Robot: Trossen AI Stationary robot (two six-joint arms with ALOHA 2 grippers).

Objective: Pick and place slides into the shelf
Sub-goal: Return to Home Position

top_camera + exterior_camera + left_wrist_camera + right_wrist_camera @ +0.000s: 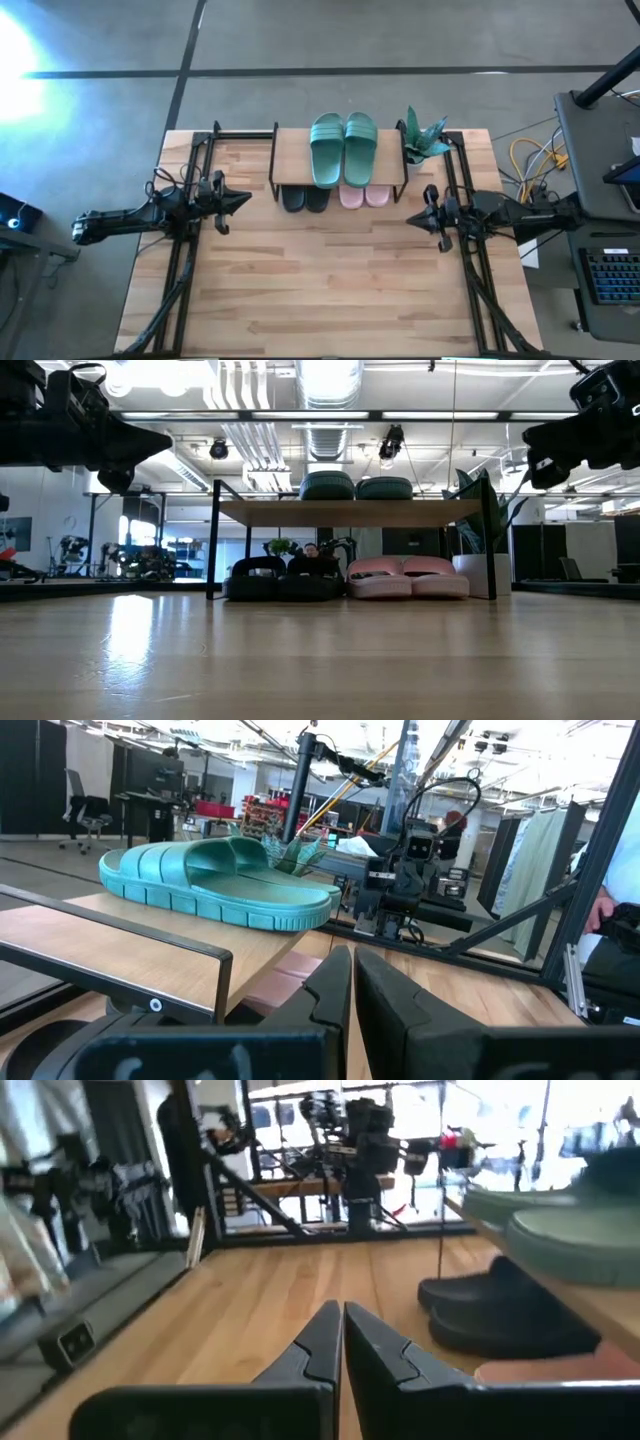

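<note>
Sitting on and under the shelf (pixel 292 166), slides (pixel 343 148) lie between left tool (pixel 246 200) and right tool (pixel 409 217), both pinched closed; broad surface (pixel 330 290) spreads in front.

The wooden table (pixel 330 290) carries the shelf (pixel 291 157) at the middle of its far edge. The shelf board holds the teal-green pair (pixel 343 148) of slides, side by side near its middle. Under the board, directly on the table, stand the black pair (pixel 303 198) on the left and the pink pair (pixel 363 196) on the right. A potted plant (pixel 423 140) stands at the shelf's right end.
</note>
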